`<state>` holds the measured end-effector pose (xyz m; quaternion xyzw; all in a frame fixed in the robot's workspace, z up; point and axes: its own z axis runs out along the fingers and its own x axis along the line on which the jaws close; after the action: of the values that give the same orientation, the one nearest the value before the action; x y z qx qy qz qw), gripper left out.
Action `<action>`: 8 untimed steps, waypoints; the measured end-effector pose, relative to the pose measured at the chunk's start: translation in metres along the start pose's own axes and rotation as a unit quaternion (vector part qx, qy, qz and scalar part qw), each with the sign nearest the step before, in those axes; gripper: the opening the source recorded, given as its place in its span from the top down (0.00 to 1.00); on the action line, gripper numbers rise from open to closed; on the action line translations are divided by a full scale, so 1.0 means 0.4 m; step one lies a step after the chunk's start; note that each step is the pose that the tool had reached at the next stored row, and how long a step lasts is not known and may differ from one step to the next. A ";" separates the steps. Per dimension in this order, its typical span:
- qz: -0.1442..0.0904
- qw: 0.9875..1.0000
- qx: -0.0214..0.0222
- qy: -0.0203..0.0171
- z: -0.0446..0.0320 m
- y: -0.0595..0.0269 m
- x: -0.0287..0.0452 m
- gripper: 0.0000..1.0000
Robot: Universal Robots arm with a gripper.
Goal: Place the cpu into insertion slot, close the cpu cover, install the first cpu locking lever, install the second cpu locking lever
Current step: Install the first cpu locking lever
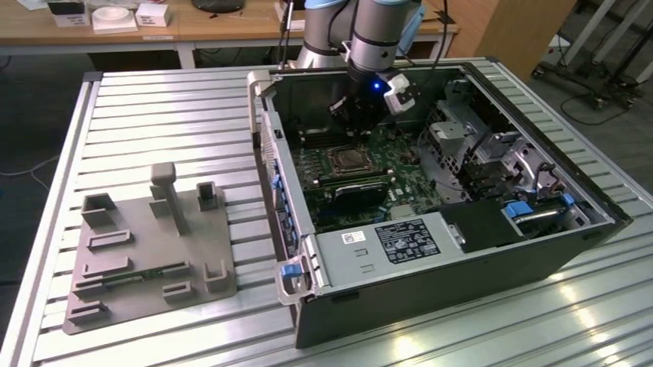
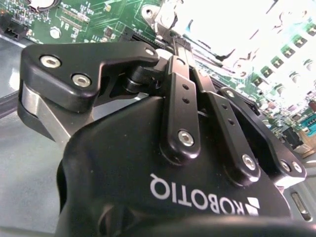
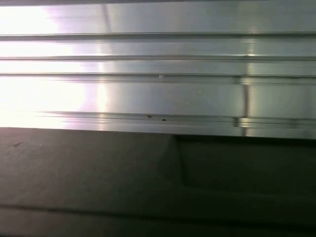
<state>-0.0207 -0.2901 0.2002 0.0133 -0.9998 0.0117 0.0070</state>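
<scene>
One claw (image 1: 359,115) is seen in the exterior view, lowered inside the open computer case (image 1: 459,283) that is set on the ribbed metal table (image 1: 164,115). It is held over the green board (image 1: 408,164), just beyond the far edge of the square, silver-rimmed socket (image 1: 352,161). Whether a chip lies in that socket cannot be told. In the second wrist view the claw (image 2: 178,42) is drawn closed, its fingers (image 2: 183,98) brought together at the tips beside a silver metal piece (image 2: 163,22). Whether anything is pinched there cannot be told.
</scene>
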 end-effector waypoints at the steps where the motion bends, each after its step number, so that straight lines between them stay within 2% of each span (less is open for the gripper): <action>1: 0.000 1.000 0.000 0.000 0.000 0.000 0.000 0.89; 5: 0.000 1.000 0.001 0.000 -0.001 0.002 0.000 0.89; 8: 0.000 1.000 0.004 0.000 -0.001 0.003 0.000 0.89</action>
<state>-0.0207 -0.2889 0.2004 0.0133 -0.9998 0.0159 0.0070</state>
